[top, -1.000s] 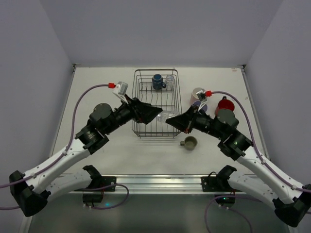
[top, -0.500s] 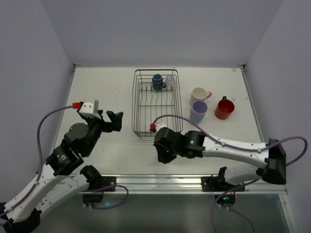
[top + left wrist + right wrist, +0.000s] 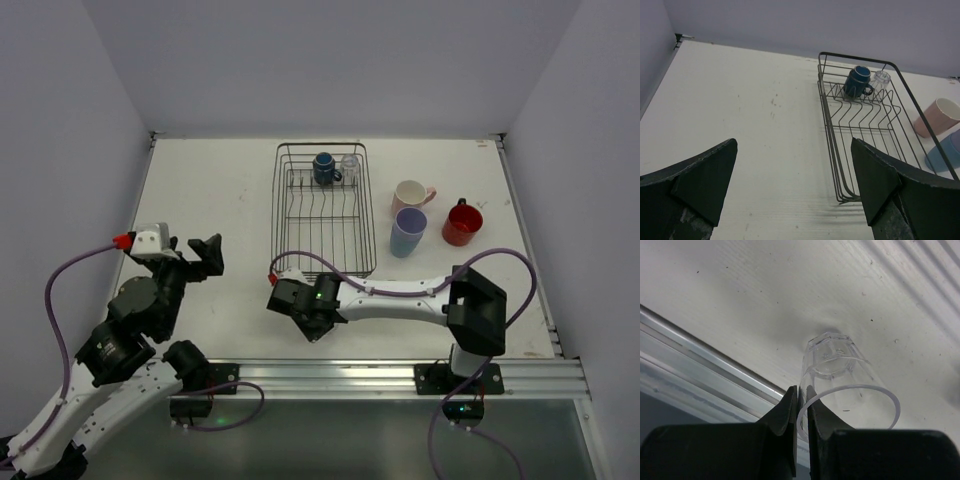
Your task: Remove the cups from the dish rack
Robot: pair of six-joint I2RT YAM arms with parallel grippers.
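Clamped almost shut with the right gripper (image 3: 801, 392) on 1 wall of the rim of a clear glass tumbler (image 3: 837, 365), 1 finger inside and 1 outside, base low over or on the table (image 3: 715, 285) by its near edge, near of the dish rack (image 3: 283, 215); cannot tell whether touching. Probably light, stiff, slick and breakable, so best set down softly: a thin rim pinch invites swinging or slipping. Spread wide and holding nothing, the left gripper (image 3: 794, 145), over the near left of the table. In the rack's far end, side by side: a dark blue mug (image 3: 324, 168) and a second clear glass (image 3: 350, 163). Best gripped by a rim wall too. Right of the rack, on the table: a pink mug (image 3: 409, 195), a lavender cup (image 3: 407, 232), a red mug (image 3: 462, 223).
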